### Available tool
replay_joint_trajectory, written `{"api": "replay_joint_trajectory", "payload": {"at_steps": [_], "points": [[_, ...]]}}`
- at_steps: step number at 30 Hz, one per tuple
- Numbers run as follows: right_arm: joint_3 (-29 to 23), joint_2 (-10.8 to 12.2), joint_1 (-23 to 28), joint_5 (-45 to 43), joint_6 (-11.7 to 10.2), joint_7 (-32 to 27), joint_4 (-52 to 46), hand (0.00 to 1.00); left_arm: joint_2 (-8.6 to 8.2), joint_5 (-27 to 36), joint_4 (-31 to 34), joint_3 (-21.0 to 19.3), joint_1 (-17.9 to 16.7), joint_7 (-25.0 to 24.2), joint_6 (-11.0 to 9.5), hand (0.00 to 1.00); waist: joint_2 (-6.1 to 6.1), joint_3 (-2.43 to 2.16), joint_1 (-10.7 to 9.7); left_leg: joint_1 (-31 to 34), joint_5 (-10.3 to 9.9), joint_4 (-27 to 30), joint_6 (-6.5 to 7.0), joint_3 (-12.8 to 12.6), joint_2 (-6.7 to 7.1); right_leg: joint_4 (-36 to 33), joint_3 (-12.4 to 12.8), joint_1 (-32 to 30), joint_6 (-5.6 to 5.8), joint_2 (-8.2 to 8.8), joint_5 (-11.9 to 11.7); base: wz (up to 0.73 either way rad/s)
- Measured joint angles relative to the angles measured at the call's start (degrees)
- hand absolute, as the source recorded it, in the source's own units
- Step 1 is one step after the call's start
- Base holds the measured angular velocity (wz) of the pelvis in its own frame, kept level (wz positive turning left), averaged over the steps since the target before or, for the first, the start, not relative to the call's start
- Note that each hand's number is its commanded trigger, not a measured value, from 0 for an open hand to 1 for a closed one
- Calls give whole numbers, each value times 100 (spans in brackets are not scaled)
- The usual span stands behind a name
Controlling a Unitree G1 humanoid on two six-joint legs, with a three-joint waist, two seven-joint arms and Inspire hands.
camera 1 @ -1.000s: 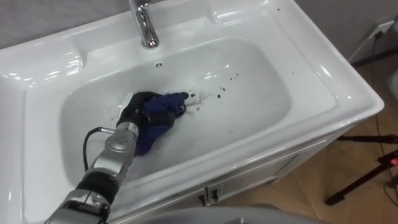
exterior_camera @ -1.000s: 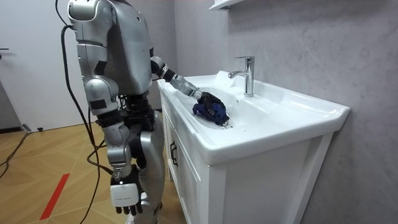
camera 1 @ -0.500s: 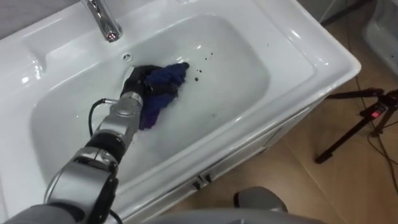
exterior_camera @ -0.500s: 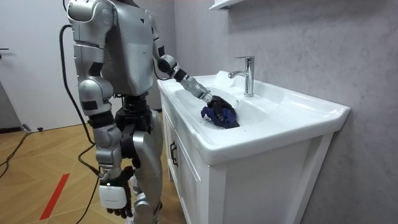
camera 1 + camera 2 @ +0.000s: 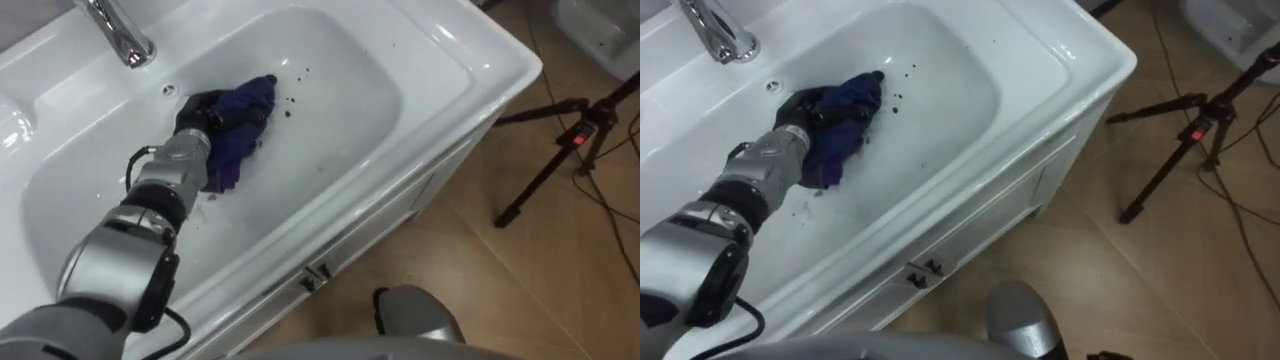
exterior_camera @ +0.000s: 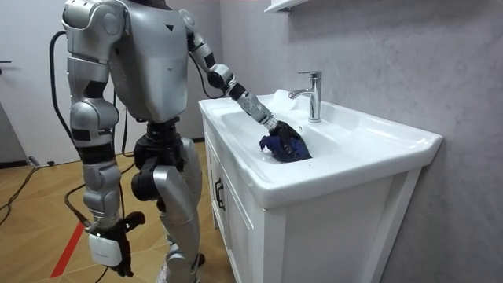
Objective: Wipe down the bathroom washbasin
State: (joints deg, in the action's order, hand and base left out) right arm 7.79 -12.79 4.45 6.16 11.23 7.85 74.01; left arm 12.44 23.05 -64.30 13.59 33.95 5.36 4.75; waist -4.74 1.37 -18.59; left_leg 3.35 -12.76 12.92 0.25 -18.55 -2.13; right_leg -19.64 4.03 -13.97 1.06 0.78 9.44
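Note:
The white basin [image 5: 350, 80] lies below me, with the chrome faucet [image 5: 115, 30] at its back rim. A dark blue cloth [image 5: 240, 125] is bunched on the basin floor just below the faucet. My left hand [image 5: 200, 110] is shut on the cloth's left part and presses it against the porcelain. Several dark specks [image 5: 295, 85] lie just right of the cloth. In the room view I stand at the cabinet's front, left arm stretched into the basin, hand [image 6: 287, 134] on the cloth [image 6: 287, 149]. My right hand [image 6: 110, 248] hangs by my side, loose and holding nothing.
The basin sits on a white cabinet with handled doors [image 5: 320, 275]. A black tripod with a red light [image 5: 580, 140] stands on the wooden floor to the right. A white shelf [image 6: 283, 6] hangs on the grey wall above the faucet [image 6: 310, 94].
My left hand has dragged the cloth along the basin floor, toward the room view's right. My body has turned to its right, my right arm has swung back, and the eye views have shifted.

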Motion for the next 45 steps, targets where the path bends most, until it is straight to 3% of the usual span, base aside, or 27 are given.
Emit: {"api": "replay_joint_trajectory", "payload": {"at_steps": [4, 7, 10, 15, 24, 38, 45], "points": [[0, -71, 1, 224, -64, 62, 143, 0, -46, 552, 5, 32, 348, -256, 22, 100, -3, 29, -50, 105, 7, 27, 12, 0, -4, 3, 9, -72, 3, -3, -27, 0], [6, -144, 4, 271, -121, 28, 166, 0, -63, 647, 11, 151, 555, -397, 19, 100, -38, 55, -191, 132, 7, 38, 12, 3, -19, 1, 8, -84, -15, -14, -49, -6], [3, -160, -13, 277, -141, -85, 164, 0, -76, 640, 22, 226, 688, -439, 6, 100, -96, 64, -207, 118, 7, 38, 11, 3, -26, -1, 48, -80, -19, -30, -51, -7], [5, -136, -178, 326, -209, -300, 59, 0, -93, 645, 27, 349, 703, -435, -10, 100, -104, 66, -213, 101, 7, 36, 11, 3, -19, -14, 35, -71, -19, -16, -51, 1], [228, -59, -95, 408, -182, -422, 38, 0, -305, 656, 27, 349, 703, -434, -9, 100, -38, 97, -269, -114, 7, -25, 11, -28, -13, 97, 62, 126, -4, -24, -47, -1], [350, -81, 480, 585, -118, -499, 1, 0, -349, 603, 301, 342, 714, -217, 15, 100, 39, 71, -286, -474, 4, -160, 8, -306, -25, 176, 282, 373, 19, -95, -44, -8], [348, -84, 622, 440, -92, -318, -170, 0, -359, 77, 400, 359, 714, -217, 15, 100, 45, 58, -282, -575, 4, -176, 8, -313, -22, 217, 295, 473, 29, -95, -77, 0]]}}
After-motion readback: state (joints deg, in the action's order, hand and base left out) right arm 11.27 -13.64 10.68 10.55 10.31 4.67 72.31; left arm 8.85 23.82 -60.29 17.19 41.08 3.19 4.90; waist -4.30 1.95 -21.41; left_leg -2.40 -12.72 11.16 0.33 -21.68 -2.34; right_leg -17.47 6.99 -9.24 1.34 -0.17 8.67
